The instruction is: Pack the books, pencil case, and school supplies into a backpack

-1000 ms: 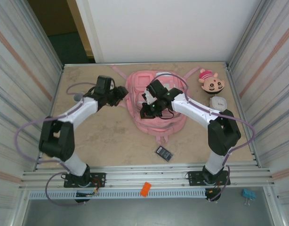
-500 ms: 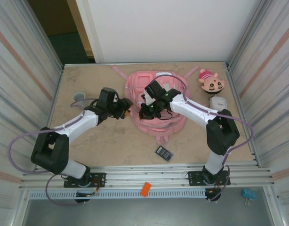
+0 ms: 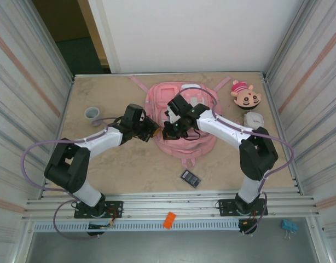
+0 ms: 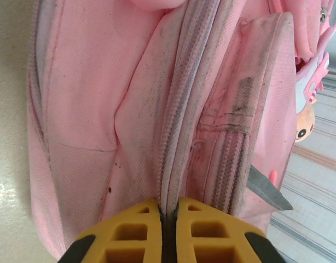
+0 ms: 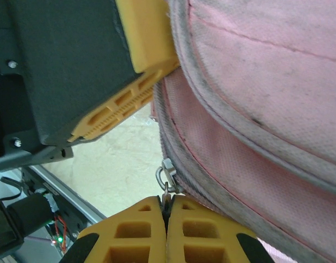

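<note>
Beige table (image 3: 119, 164): left gripper (image 4: 168, 227) pinching backpack (image 4: 102, 109) zip seam, right gripper pinching zip pull.

The backpack (image 4: 102, 109) was matt pink woven cloth, soiled with grey scuffs beside its ribbed zip tape. Its zip pull (image 5: 167, 178) was bright metal. The fingers (image 4: 129, 233) of the left gripper (image 4: 168, 204) were matt yellow moulded plastic. The table (image 3: 129, 164) looked smooth, faintly glossy and stone-like.

A beige marbled table (image 3: 136, 167) sits between ribbed metal side walls (image 3: 20, 82) and a white back panel (image 3: 201, 33).
</note>
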Robot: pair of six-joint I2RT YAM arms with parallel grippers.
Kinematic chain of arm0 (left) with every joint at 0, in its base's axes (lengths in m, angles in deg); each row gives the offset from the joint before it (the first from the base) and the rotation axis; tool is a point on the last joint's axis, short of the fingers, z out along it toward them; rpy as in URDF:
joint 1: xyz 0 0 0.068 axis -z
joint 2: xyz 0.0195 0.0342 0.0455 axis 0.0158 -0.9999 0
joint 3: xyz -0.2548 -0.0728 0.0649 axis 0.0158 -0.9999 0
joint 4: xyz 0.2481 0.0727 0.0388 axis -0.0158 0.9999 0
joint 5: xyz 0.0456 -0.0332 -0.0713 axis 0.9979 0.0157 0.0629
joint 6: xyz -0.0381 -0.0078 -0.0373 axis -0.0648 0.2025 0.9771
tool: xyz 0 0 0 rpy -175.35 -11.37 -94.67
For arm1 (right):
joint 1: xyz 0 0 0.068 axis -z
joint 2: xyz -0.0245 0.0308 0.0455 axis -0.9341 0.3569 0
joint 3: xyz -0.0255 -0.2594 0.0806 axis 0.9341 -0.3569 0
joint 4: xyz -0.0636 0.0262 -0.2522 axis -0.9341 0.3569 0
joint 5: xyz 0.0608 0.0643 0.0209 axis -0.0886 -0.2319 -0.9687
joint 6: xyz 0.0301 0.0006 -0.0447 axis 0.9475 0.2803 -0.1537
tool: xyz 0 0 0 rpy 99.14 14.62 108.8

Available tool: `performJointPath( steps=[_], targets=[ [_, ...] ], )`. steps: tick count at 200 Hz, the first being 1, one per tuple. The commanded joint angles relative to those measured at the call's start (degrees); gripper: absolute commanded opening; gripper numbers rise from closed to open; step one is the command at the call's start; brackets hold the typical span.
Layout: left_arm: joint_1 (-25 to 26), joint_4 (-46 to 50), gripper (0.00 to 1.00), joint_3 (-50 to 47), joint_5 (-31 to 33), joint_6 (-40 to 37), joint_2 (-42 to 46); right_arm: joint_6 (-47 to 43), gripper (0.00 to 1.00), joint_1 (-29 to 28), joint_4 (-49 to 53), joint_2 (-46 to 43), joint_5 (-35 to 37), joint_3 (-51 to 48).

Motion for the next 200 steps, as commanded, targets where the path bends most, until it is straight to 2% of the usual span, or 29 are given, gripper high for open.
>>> performJointPath(
  steps=[1, 33, 83, 126, 162, 187, 200],
  targets=[
    [-2.4, 4.4, 0.00, 1.8, 3.3, -4.6, 2.3, -1.5, 0.00, 0.7, 6.8, -2.8, 2.0, -0.3],
    [-6.3, 8.2, 0.00, 1.9, 3.6, -9.1, 4.2, -3.6, 0.00, 5.6, 11.9, -7.3, 5.4, -4.5],
    [-9.9, 10.3, 0.00, 2.4, 2.6, -12.1, 5.1, -7.7, 0.00, 13.0, 14.4, -11.1, 5.8, -7.1],
    [-10.1, 14.8, 0.00, 4.1, 3.6, -15.8, 7.9, -9.9, 0.00, 12.1, 9.6, -9.9, 1.3, -6.1],
    [-10.3, 17.2, 0.00, -0.6, 6.0, -14.8, 15.0, -10.1, 0.00, 9.5, 5.1, -6.8, -0.8, -2.9],
    [-11.9, 18.7, 0.12, -3.3, 7.4, -14.9, 18.2, -9.4, 0.00, 7.7, 4.9, -5.1, -2.5, -0.7],
    [-12.5, 20.2, 0.24, -2.5, 8.2, -18.3, 19.1, -8.8, 0.00, 7.4, 4.8, -4.8, -3.4, -1.0]
  ],
)
